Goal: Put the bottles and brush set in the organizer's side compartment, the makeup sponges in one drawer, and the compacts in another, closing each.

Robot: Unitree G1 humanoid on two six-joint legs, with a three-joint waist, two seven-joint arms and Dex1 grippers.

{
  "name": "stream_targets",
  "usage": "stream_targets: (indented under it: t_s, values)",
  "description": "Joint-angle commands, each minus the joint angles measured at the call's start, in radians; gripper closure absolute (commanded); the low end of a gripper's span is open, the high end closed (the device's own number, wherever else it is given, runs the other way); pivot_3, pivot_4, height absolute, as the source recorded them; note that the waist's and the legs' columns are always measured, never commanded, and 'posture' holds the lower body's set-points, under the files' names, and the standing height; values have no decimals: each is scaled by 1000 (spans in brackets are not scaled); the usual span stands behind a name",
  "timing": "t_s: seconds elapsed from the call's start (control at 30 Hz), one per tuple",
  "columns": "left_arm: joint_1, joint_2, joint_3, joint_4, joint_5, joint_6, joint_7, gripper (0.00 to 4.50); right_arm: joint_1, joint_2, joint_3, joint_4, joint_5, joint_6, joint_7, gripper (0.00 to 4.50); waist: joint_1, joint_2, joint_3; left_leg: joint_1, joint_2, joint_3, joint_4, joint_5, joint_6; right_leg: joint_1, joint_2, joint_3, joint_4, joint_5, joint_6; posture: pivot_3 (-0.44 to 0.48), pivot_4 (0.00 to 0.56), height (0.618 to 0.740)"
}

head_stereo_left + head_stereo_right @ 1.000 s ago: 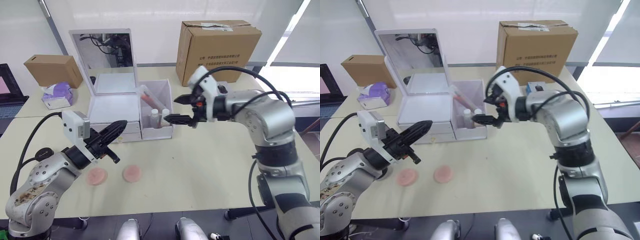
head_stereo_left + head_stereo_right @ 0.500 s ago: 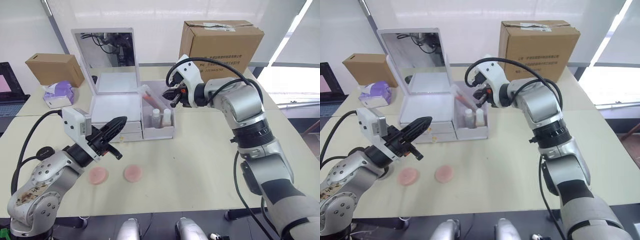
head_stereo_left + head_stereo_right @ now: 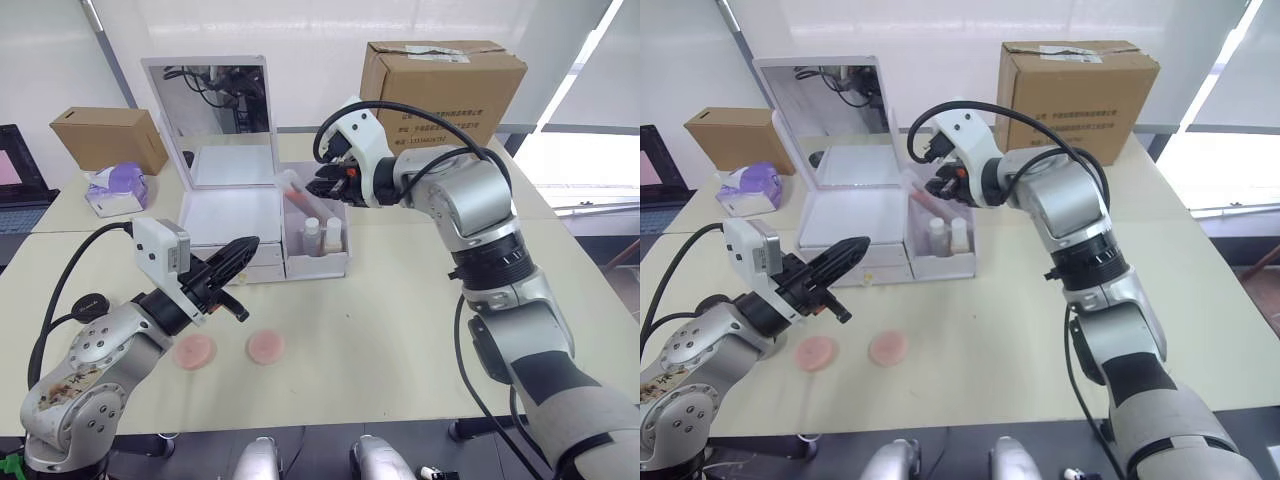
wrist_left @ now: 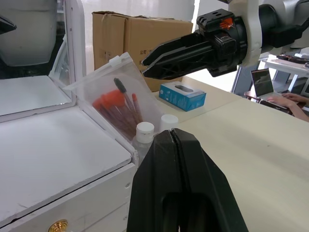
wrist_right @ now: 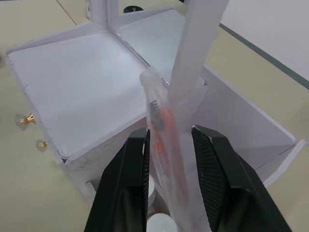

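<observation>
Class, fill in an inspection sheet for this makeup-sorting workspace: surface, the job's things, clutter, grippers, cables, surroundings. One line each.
Surface: pale table, mostly bare at the front.
Job's things: organizer with mirror lid upright, both drawers shut; two bottles standing in the side compartment; brush set leaning in that compartment; two makeup sponges on the table; compacts: at least one, black, on the table beside the left arm.
Clutter: purple pack, small blue box.
Grippers: left gripper shut, empty, near the drawers; right gripper open, fingers either side of the brush set.
Cables: black cables looping along both arms.
Surroundings: two cardboard boxes, white wall, bright window.
</observation>
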Motion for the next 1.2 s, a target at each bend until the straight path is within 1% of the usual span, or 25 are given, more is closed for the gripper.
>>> stream_targets:
  t_s: [0.03, 0.27, 0.4, 0.47, 0.6, 0.7, 0.77, 0.87, 0.97, 1.07, 1.13, 1.17, 1.2]
  values:
    - [-19, 8, 8, -3, 9, -28, -13, 4500, -44, 34, -1, 41, -22, -62, -15, 2932, -1, 0, 0, 0, 0, 0, 0, 0, 0, 0, 0, 0, 0, 0, 0, 0, 150, 740]
    - [4, 0, 8, -4, 26, -45, -35, 4500, -75, 83, 14, 142, -64, -131, -19, 2932, 0, 0, 0, -1, 0, 0, 0, 0, 0, 0, 0, 0, 0, 0, 0, 0, 150, 740]
    - [26, 0, 16, -4, 32, -60, -46, 4500, -89, 78, 1, 151, -72, -135, -12, 2932, 0, 0, 0, 0, 0, 0, 0, 0, 0, 0, 0, 0, 0, 0, -1, 0, 150, 740]
    - [35, -1, 17, -3, 35, -68, -51, 4500, -100, 58, -17, 142, -74, -129, -10, 2932, 0, 0, 0, 0, 0, 0, 0, 0, 0, -1, 0, 0, 0, 0, -1, 0, 150, 740]
    - [48, -1, 18, 3, 40, -78, -62, 4500, -130, 6, -71, 71, -37, -56, 13, 2932, 3, 0, 0, -1, 0, 0, 0, 0, 0, -1, -1, 0, 0, 0, -1, 0, 150, 740]
    - [46, -2, 16, 16, 45, -84, -76, 4500, -129, -39, -108, -57, 51, 100, 78, 2932, 2, 0, 0, -2, 0, 1, 0, 0, 0, -1, -1, 0, 0, 0, -1, 0, 150, 740]
    - [38, -3, 7, 27, 49, -87, -87, 4500, -94, -66, -93, -153, 97, 191, 109, 2932, 0, 0, 0, -1, 0, 1, -1, 0, 0, -1, 0, 0, 0, 0, -1, 0, 150, 740]
    - [26, -6, -5, 43, 55, -93, -98, 4500, -41, -76, -69, -250, 132, 268, 111, 2932, -2, -1, 0, 0, 0, 1, -2, 0, 0, -1, 0, 1, 0, -2, -2, 0, 150, 740]
    - [21, -5, -8, 52, 58, -98, -106, 4500, -20, -59, -75, -291, 160, 313, 95, 2932, -2, -1, 0, 0, 0, 1, -2, 0, 0, -2, 0, 1, 0, -2, -2, 0, 150, 740]
    - [20, -4, -8, 58, 60, -103, -112, 4500, -5, -18, -87, -282, 177, 326, 64, 3476, -2, 0, 0, -1, 0, 1, -2, 0, 0, -3, 0, 2, 0, -1, 0, 0, 150, 740]
    - [18, -3, -8, 62, 63, -106, -114, 4500, 9, 18, -81, -222, 162, 284, 34, 4182, -3, -1, 0, -1, 0, 1, -2, 0, 0, -3, 0, 2, 0, -1, 0, 0, 150, 740]
    - [17, -3, -9, 63, 65, -108, -115, 4500, 15, 31, -71, -183, 148, 250, 25, 4454, -3, -1, 0, 0, 0, 1, -2, 0, 0, -2, 0, 2, 0, -1, 0, 0, 150, 740]
    - [15, -4, -10, 64, 67, -109, -116, 4500, 18, 39, -54, -143, 129, 213, 20, 4454, -3, -1, 0, 0, 0, 1, -2, 0, 0, -2, 0, 2, 0, -1, 0, 0, 150, 740]
